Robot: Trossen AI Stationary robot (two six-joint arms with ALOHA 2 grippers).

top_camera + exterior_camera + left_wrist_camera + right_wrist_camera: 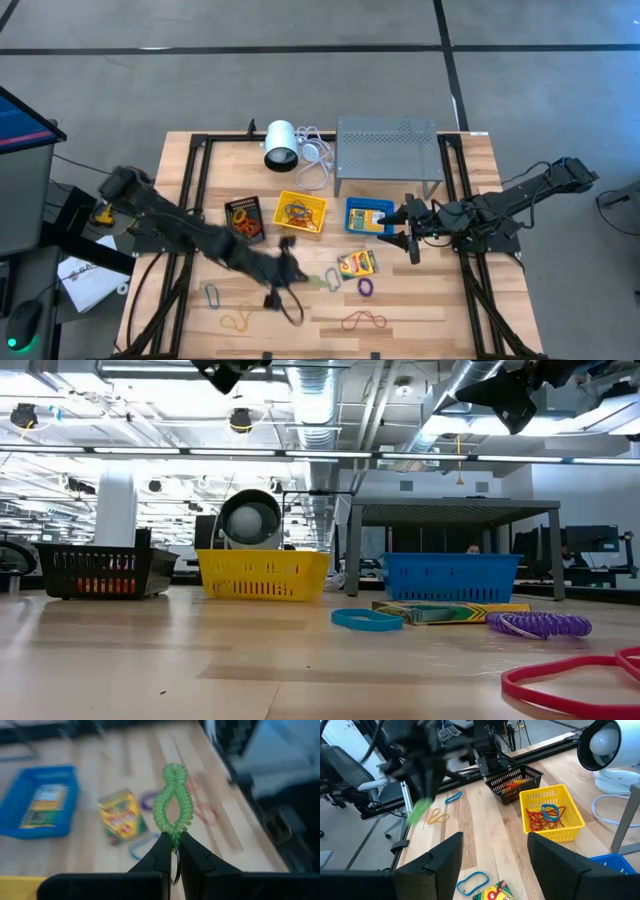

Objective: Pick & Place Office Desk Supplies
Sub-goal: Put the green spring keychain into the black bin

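The left end effector (175,842) is clenched on a green coiled loop (172,800), which it holds lifted above the bench's (430,310) middle, probably for carrying to a basket. The loop is springy, bright green and pinched at one end. The right end effector (410,228) waits released beside the blue basket (352,222).
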